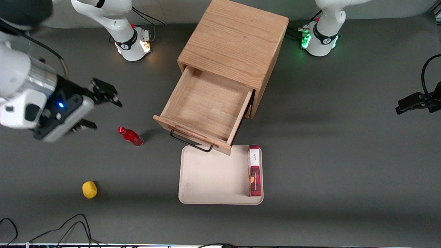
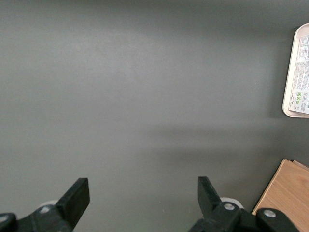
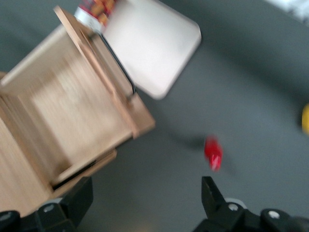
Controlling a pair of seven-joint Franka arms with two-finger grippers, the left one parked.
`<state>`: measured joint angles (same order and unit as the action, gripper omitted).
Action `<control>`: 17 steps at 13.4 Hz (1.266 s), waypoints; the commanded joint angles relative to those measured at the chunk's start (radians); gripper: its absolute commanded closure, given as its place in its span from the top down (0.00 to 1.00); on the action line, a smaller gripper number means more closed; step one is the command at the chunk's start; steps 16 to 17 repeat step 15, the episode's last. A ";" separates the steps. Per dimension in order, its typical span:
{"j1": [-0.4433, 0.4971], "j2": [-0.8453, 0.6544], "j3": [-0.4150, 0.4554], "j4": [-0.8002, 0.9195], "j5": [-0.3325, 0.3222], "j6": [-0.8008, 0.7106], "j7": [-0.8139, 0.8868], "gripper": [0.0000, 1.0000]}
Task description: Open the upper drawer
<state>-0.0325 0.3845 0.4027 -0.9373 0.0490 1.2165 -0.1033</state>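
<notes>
Light oak cabinet, boxy with visible grain, sat upper centre of the front frame on the matte dark grey desk. Upper drawer, a wide shallow wooden box with a thin black wire handle, was pulled well out toward the camera, its bare interior showing and its front edge overhanging the rim of the cream rounded-corner tray. A red-and-white carton lay flat along one edge of the tray. A small glossy red bottle stood upright on the desk beside the drawer front, toward the working arm's end; a yellow rounded lump sat nearer the camera than the bottle.

Black two-finger claw hung at mid-left of the front frame, above the desk, well apart from the drawer, fingers spread wide and holding nothing. Black cables trailed along the bottom edge.

Right wrist view was blurred but showed the drawer side wall and inner floor, tray, bottle and spread fingertips. Left wrist view showed mostly bare desk, a tray corner and a cabinet corner.
</notes>
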 commanded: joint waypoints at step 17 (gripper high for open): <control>-0.001 -0.489 -0.303 -0.695 -0.067 0.160 0.436 1.00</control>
